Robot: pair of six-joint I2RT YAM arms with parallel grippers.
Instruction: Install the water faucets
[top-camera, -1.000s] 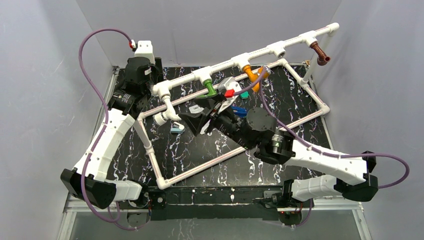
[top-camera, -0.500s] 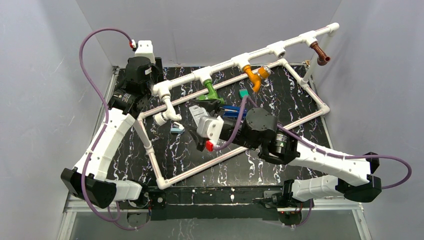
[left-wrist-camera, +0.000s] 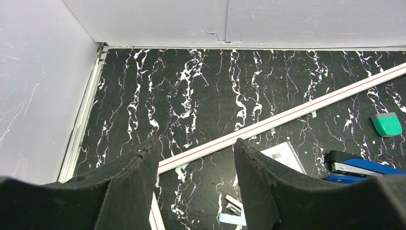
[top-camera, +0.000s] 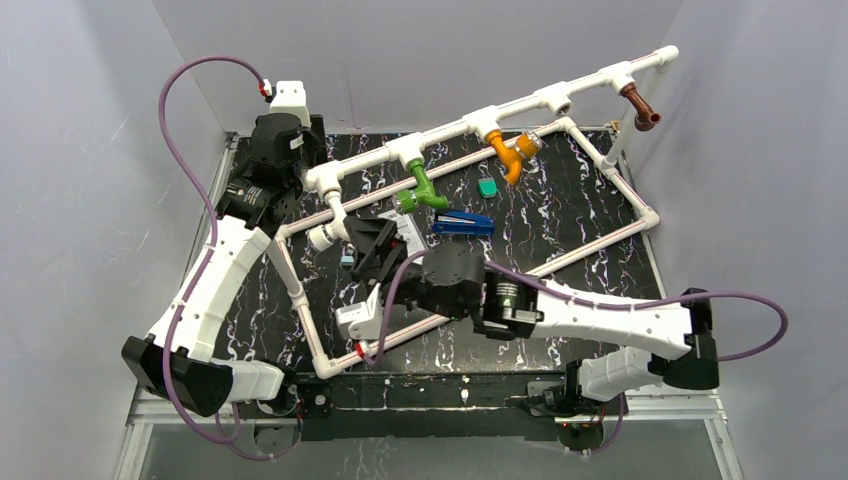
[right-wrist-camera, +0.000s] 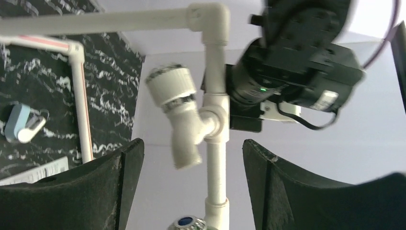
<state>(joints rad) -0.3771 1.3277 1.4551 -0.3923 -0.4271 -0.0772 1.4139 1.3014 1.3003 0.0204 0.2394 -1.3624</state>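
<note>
well, right gripper (right-wrist-camera: 189, 146), jaws released and empty, faces white faucet (right-wrist-camera: 178, 108) at left end of pipe frame (top-camera: 455, 126); green faucet (top-camera: 420, 188), orange faucet (top-camera: 508, 155), brown faucet (top-camera: 640, 108) further right; left gripper (left-wrist-camera: 194, 146) spread, empty, far left.

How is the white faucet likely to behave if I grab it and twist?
The white faucet looks like rigid plastic, so it probably won't flex. It sits in a tee of the pipe frame, so it may turn rather than come free. Its smooth, rounded spout could slip.
</note>
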